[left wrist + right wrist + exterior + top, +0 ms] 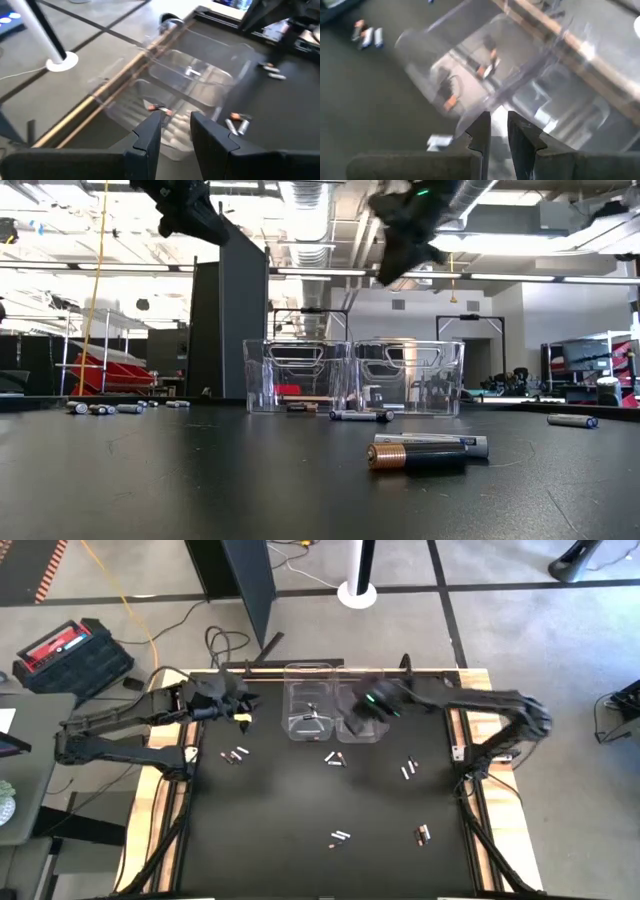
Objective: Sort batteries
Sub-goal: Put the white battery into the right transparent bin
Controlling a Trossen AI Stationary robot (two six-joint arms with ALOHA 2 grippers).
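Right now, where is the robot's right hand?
In the high view, the right hand hangs over the right-hand clear bin at the table's far edge, beside the other clear bin; the low view shows it raised well above them.

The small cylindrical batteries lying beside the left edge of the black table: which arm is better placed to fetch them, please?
Probably the left. Its end effector hovers well above those small cylindrical batteries, with a narrow gap between its fingers, while the right end effector hangs over the clear plastic bins.
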